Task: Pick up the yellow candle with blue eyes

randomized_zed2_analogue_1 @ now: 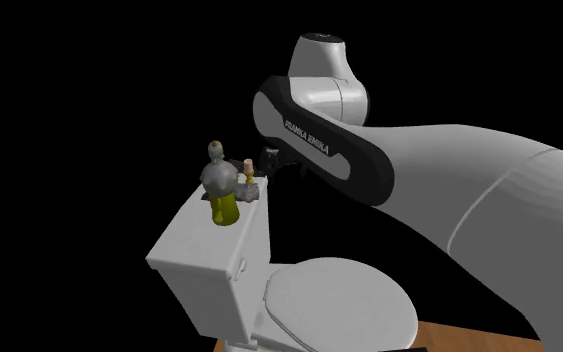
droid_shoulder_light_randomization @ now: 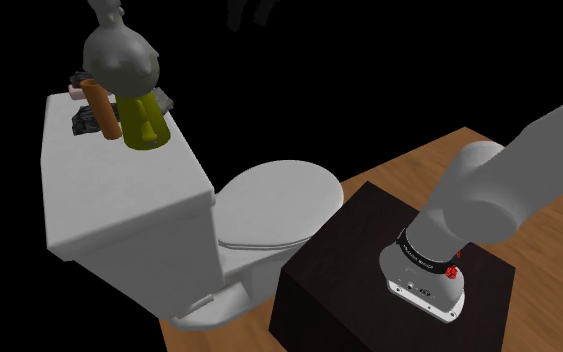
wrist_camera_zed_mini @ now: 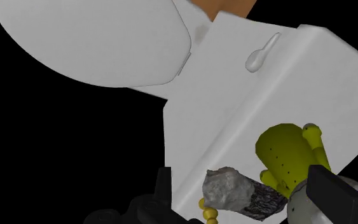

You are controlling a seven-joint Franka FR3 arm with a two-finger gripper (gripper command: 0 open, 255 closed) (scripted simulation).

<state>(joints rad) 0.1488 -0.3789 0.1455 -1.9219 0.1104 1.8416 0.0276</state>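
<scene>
Claw (wrist_camera_zed_mini: 241, 177): fingers (wrist_camera_zed_mini: 333, 191) wide apart, empty, hovering above toilet tank (droid_shoulder_light_randomization: 109, 180). Grey lump (wrist_camera_zed_mini: 234, 189): on tank, between fingers, untouched. Yellow candle (wrist_camera_zed_mini: 284, 154): on tank, near one finger, off-centre. Step: approach. Next move likely needs recentring over candle, descent, closing.

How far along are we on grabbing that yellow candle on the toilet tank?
Done: only the approach; the open gripper hangs over the toilet tank lid. In hand: nothing; a grey lump lies between its spread fingers, and the yellow candle sits on the lid off to one side, ungrasped. Left: centre on the candle, close, lift.
</scene>
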